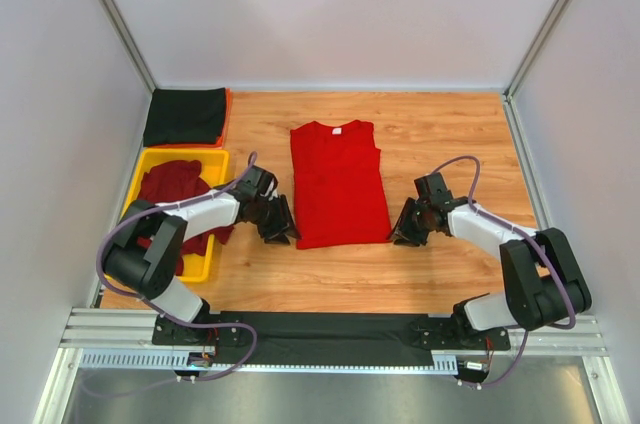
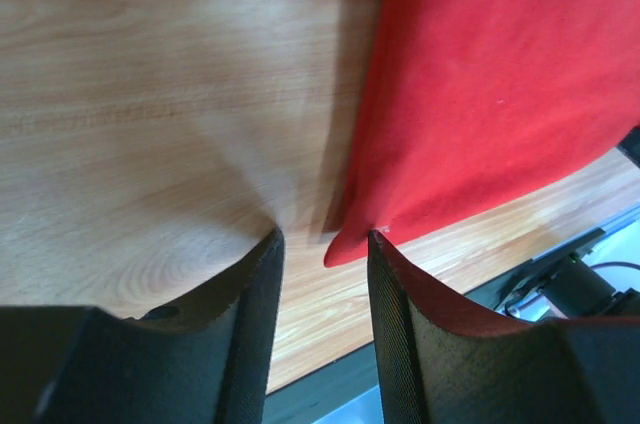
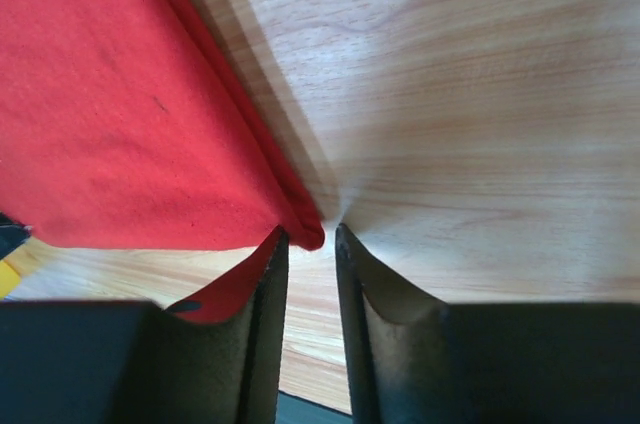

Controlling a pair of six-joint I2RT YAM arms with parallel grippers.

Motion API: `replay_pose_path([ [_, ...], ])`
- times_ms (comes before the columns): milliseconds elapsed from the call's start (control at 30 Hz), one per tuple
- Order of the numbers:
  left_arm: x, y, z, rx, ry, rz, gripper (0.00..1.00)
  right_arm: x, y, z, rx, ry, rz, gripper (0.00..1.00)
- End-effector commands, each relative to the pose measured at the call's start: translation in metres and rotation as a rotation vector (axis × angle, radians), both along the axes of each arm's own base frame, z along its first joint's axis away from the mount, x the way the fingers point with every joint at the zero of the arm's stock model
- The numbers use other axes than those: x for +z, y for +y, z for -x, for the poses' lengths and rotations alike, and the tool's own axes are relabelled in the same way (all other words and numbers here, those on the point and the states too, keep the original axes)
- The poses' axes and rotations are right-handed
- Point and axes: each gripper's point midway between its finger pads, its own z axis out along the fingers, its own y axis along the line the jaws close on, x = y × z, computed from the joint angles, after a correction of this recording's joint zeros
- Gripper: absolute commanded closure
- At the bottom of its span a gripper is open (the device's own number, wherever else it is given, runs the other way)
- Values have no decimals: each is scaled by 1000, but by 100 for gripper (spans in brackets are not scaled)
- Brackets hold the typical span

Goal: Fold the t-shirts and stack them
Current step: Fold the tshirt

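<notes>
A bright red t-shirt (image 1: 338, 184) lies flat in the middle of the wooden table, folded into a long strip with its white neck label at the far end. My left gripper (image 1: 281, 229) stands at its near left corner. In the left wrist view the gripper (image 2: 325, 236) is open, the red corner (image 2: 350, 244) just at its fingertips. My right gripper (image 1: 404, 230) is at the near right corner. Its jaws (image 3: 307, 232) stand narrowly apart with the red corner (image 3: 306, 232) between the tips, unclamped. A dark maroon t-shirt (image 1: 172, 184) lies crumpled in the tray. A folded black t-shirt (image 1: 186, 115) lies at the back left.
The yellow plastic tray (image 1: 217, 158) sits at the left, beside my left arm. An orange edge (image 1: 227, 114) shows under the black t-shirt. Grey walls close in the table on three sides. A black strip (image 1: 330, 324) runs along the near edge.
</notes>
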Motion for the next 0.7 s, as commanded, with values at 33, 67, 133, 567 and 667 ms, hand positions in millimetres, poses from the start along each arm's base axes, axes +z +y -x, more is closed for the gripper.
replay_pose_path([
  [33,-9,-1,3,10,17,-1,54,-8,-7,-2,-31,-14,35,75],
  [67,-10,-1,3,11,17,-4,54,-8,-7,-3,-29,-14,34,79],
  [133,-12,-2,5,4,25,-6,56,-9,-7,-2,-30,-13,36,81],
  [567,-22,-6,12,-5,56,-26,73,-14,-9,-2,-17,-30,43,95],
  [667,-22,-4,13,-4,58,-39,82,-14,-9,0,-7,-33,42,100],
])
